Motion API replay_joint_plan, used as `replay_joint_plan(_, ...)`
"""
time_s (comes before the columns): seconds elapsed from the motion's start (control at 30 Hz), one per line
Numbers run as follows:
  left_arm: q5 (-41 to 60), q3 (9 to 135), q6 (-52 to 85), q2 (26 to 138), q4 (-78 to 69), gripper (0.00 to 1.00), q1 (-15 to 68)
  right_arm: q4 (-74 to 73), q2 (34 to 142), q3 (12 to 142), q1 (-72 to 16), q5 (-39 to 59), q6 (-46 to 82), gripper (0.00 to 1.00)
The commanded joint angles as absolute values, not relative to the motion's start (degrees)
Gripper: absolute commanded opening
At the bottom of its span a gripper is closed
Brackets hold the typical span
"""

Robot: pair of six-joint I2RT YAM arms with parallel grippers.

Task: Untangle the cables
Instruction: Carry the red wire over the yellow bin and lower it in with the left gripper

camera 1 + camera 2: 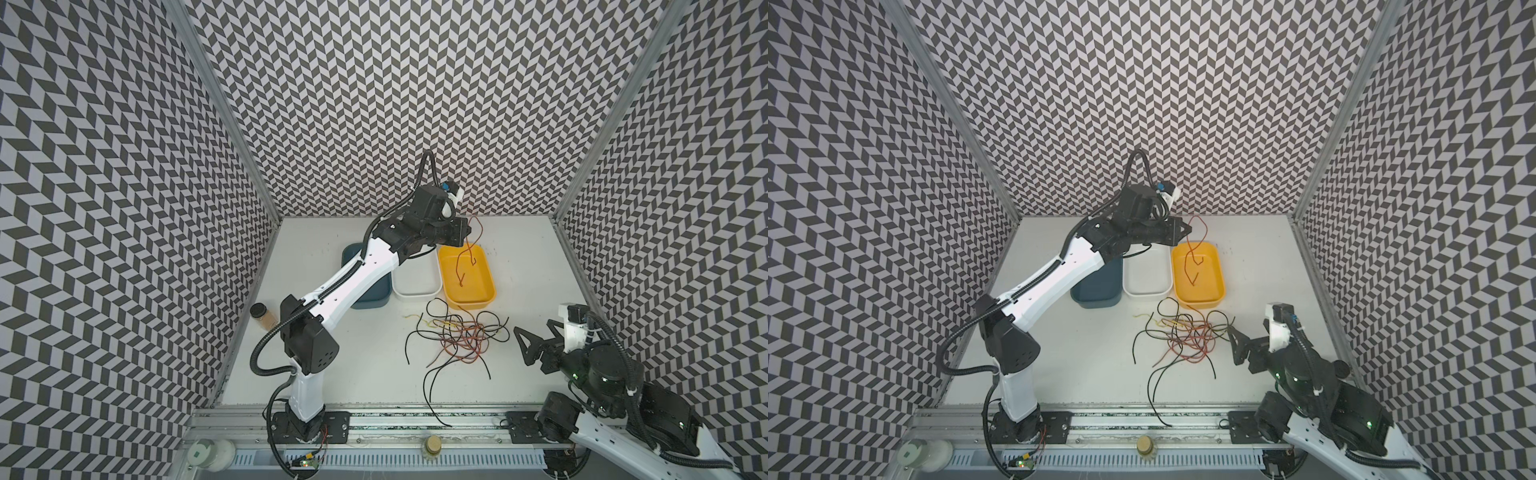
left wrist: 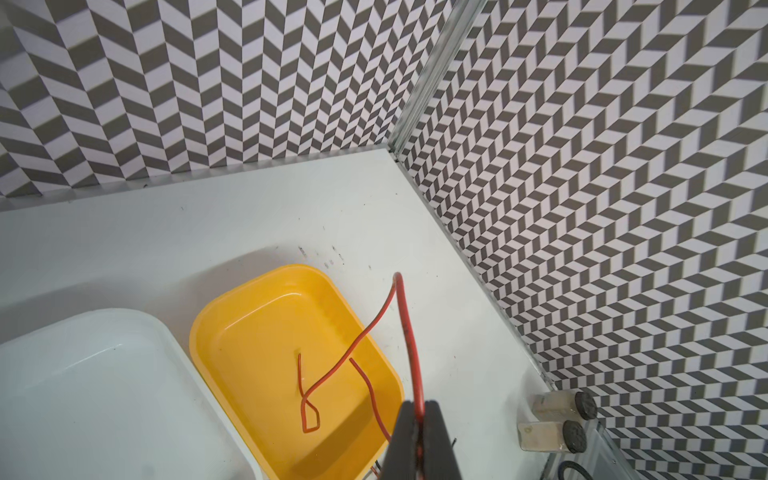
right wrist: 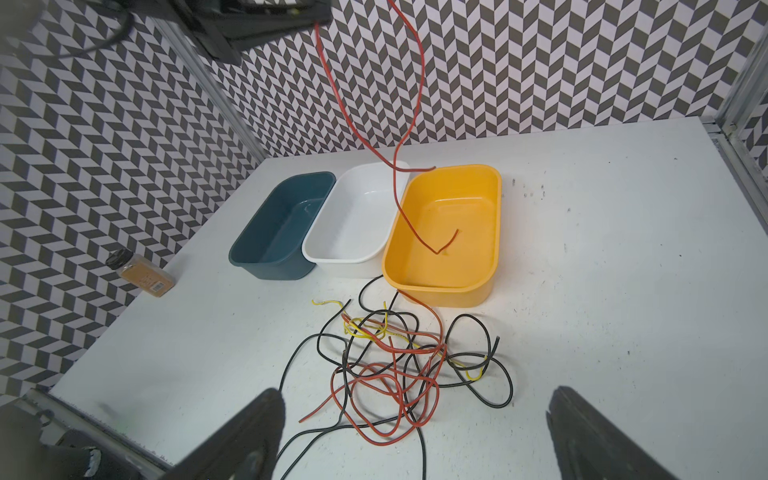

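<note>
left end effector (image 2: 419, 411) pinches a red cable (image 2: 409, 340) dangling into the yellow tray (image 2: 266, 332); right end effector (image 3: 417, 395) gapes.

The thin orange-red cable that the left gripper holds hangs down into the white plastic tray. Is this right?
Not quite. The thin orange-red cable that the shut left gripper holds hangs down into the yellow plastic tray, not the white plastic tray. The left wrist view shows it.
</note>
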State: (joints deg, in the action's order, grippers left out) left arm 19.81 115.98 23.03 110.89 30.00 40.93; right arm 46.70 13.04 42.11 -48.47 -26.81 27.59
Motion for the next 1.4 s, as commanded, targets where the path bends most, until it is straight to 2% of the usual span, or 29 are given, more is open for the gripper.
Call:
replay_joint_plan(0.0, 17.8, 116.4, 23.7, 114.1, 27.4, 0.00, 40.4, 44.4, 11.6, 41.5, -48.3, -25.8, 26.8, 0.99)
replay_joint_plan(0.13, 15.1, 118.8, 24.9, 120.7, 29.3, 0.00, 39.4, 43.7, 11.2, 41.1, -48.3, -25.2, 26.6, 0.99)
replay_joint_plan(0.37, 13.6, 131.9, 24.9, 135.8, 39.0, 0.00, 39.4, 42.5, 11.1, 40.3, -48.3, -24.2, 26.3, 0.99)
replay_joint_plan(0.73, 12.6, 142.3, 27.1, 148.9, 41.4, 0.00, 38.3, 41.4, 10.7, 39.9, -48.3, -23.2, 25.7, 0.99)
replay_joint_plan(0.97, 11.9, 146.4, 27.6, 153.1, 40.3, 0.00, 37.1, 40.8, 10.6, 39.6, -48.1, -22.7, 25.4, 0.99)
replay_joint_plan(1.37, 9.6, 148.5, 25.7, 154.1, 37.0, 0.00, 36.2, 39.9, 11.4, 39.3, -46.4, -20.7, 24.9, 0.99)
